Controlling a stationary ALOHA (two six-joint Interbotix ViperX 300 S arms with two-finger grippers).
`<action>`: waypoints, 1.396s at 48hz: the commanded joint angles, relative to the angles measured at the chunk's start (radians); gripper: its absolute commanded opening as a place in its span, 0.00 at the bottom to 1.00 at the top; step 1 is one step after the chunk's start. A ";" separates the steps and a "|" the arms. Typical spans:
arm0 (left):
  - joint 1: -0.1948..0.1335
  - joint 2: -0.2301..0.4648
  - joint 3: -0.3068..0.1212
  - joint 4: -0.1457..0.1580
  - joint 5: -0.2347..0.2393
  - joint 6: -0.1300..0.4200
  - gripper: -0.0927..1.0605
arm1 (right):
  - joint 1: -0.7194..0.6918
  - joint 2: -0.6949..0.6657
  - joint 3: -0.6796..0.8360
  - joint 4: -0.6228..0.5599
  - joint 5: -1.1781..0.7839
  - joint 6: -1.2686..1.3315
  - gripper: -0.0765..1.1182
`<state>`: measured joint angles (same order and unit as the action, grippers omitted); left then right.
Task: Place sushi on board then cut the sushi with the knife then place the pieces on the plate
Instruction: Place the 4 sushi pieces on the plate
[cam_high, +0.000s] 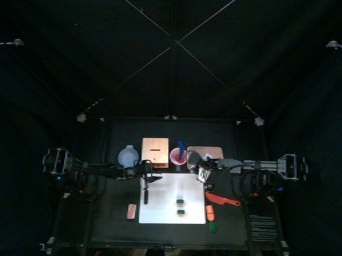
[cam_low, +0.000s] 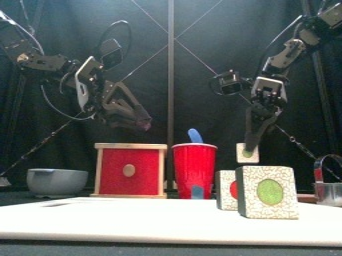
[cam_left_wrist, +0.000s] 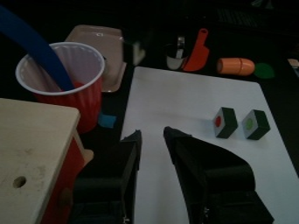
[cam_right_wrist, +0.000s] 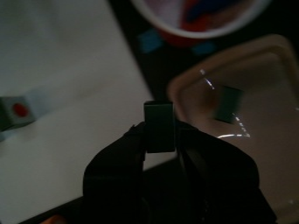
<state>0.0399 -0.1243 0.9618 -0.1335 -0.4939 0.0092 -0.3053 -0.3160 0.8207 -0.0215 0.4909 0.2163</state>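
Note:
My right gripper (cam_right_wrist: 158, 150) is shut on a dark green sushi piece (cam_right_wrist: 158, 127) and holds it in the air beside the pink tray (cam_right_wrist: 260, 74); in the front view the piece (cam_low: 249, 152) hangs above the table. One cut piece (cam_right_wrist: 229, 101) lies in the tray. Two more pieces (cam_left_wrist: 225, 124) (cam_left_wrist: 253, 124) stand on the white board (cam_left_wrist: 187, 105), seen close in the front view (cam_low: 271, 192). The red knife (cam_left_wrist: 197, 52) lies off the board. My left gripper (cam_left_wrist: 152, 149) hovers over the board's edge near the red cup (cam_left_wrist: 65, 74), open and holding nothing.
The red cup (cam_low: 194, 170) holds the blue knife (cam_low: 195, 135). The wooden box (cam_low: 131, 170) stands left of it, and the blue-grey bowl (cam_low: 56, 180) is further left. An orange toy (cam_left_wrist: 233, 66) and a green toy (cam_left_wrist: 265, 68) lie past the board.

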 joint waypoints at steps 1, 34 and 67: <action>0.002 -0.005 -0.012 0.002 -0.005 0.002 0.69 | -0.110 -0.051 0.002 -0.014 0.005 -0.003 0.53; 0.000 -0.003 -0.011 0.000 -0.005 0.000 0.69 | -0.239 0.166 0.017 -0.118 -0.041 -0.005 0.75; 0.002 -0.003 -0.012 0.000 -0.005 -0.002 0.69 | 0.232 0.048 -0.080 -0.098 0.005 0.002 0.75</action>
<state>0.0383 -0.1227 0.9618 -0.1335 -0.4939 0.0092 -0.1411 -0.2684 0.7701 -0.1319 0.5200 0.2163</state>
